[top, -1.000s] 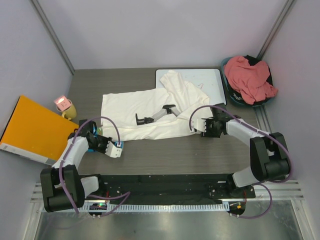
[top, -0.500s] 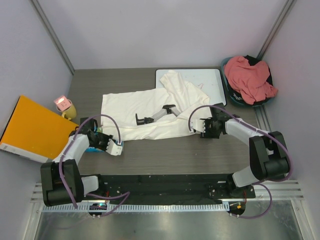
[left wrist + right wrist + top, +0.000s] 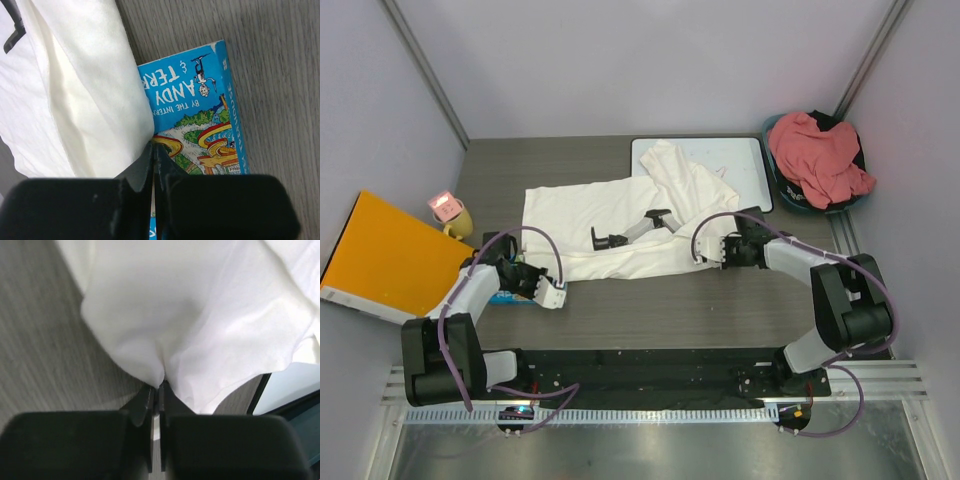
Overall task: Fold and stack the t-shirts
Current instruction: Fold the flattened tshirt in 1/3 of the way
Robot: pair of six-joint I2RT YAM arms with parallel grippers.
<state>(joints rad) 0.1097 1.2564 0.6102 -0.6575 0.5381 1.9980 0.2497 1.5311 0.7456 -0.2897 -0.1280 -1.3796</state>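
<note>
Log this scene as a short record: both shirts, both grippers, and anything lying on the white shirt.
shirt one: large white cloth t-shirt, spread on the dark table, far-right part over the glossy whiteboard
shirt two: salmon pink-red t-shirt, bunched in the teal basket
left gripper: shut on the white shirt's near-left corner, over a blue picture book
right gripper: shut on its near-right edge
lying on shirt one: nothing; the black-and-silver shape is a print

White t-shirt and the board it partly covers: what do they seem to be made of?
The white t-shirt looks like soft, matte cloth, probably cotton knit: it creases, bunches and drapes loosely. The whiteboard looks like a rigid, glossy white panel in a dark frame, likely coated board: it lies flat with a smooth sheen.
</note>
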